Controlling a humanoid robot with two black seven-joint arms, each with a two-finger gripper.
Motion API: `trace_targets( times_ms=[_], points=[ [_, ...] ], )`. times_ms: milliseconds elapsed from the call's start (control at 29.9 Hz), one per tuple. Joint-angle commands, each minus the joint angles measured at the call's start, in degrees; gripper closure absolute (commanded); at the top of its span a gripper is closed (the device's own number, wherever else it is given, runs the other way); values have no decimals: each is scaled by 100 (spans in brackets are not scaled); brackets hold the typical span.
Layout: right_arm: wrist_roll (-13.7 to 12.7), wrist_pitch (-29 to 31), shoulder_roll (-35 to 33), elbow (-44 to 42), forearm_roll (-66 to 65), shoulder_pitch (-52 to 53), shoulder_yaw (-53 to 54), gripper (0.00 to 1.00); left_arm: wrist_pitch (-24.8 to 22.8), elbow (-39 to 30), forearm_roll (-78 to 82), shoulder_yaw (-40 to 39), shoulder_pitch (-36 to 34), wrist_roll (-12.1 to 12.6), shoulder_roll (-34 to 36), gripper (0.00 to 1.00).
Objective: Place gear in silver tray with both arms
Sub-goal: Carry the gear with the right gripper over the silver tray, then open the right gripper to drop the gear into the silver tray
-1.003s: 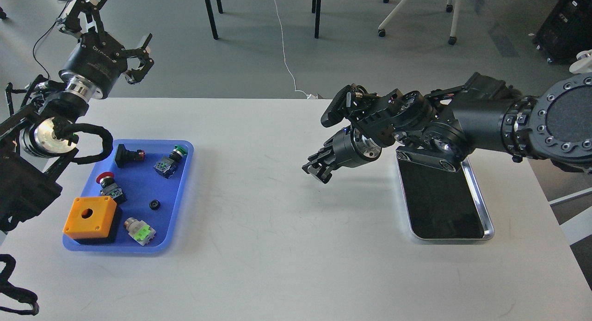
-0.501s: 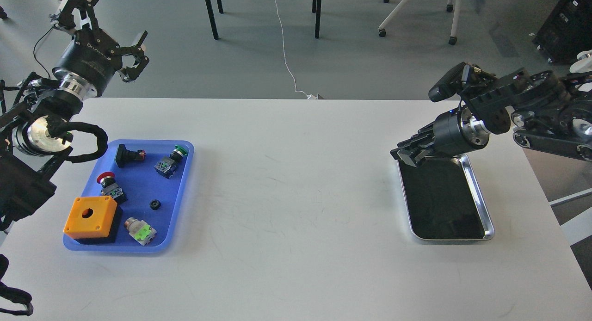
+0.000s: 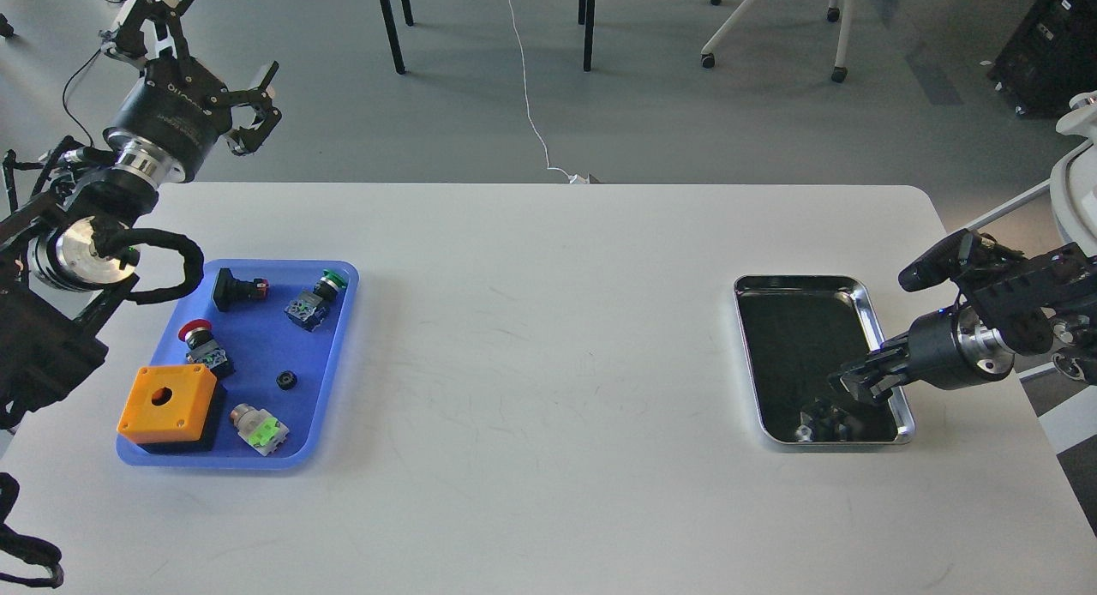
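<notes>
White table filling most of the frame, grey floor with chair legs and a white cable beyond its far edge.

Silver tray at the right of the frame, long side running away from the viewer, dark mirror-like floor. Right gripper reaching in from the right edge, low over the tray's lower right part, fingers pointing left toward the tray floor. Fingers seen small and dark, close together; whether clenched on anything cannot be told. Dim reflection of the gripper on the tray floor just below it, near the tray's near rim.

Blue tray at the left of the frame, well apart from the silver one. Inside it: small black gear near the middle right, lying free; orange box with a round hole at the lower left; red-capped button just above the box; black switch part at the top; green-capped button at the upper right; light green part at the bottom.

Left gripper at the upper left of the frame, raised beyond the table's far left corner, fingers spread wide and holding nothing. Black cable loop hanging from the left arm over the blue tray's upper left corner.
</notes>
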Motion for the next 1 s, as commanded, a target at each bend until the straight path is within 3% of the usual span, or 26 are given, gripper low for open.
trace_targets(
  times_ms=[0, 201, 301, 501, 669, 802, 969],
  points=[
    [0, -23, 45, -144, -1, -197, 12, 78, 7, 1, 1, 3, 0, 0, -17, 2],
    [0, -23, 282, -215, -1, -215, 100, 76, 16, 1, 1, 3, 0, 0, -44, 2],
    [0, -23, 378, -258, -1, -233, 117, 66, 16, 1, 1, 3, 9, 0, -44, 2],
    [0, -23, 607, -276, -1, -285, 109, 58, 16, 1, 1, 11, 18, 0, 0, 2],
    [0, -41, 564, -259, 25, -163, 170, 31, 16, 1, 1, 3, 18, 0, 27, 2],
    [0, -14, 143, -250, 122, 154, 932, 7, 34, 1, 1, 11, 9, 0, 35, 2],
    [0, 56, -359, -363, 324, 93, 2532, 2, 43, 1, 27, 20, 18, 9, 62, 2]
  ],
)
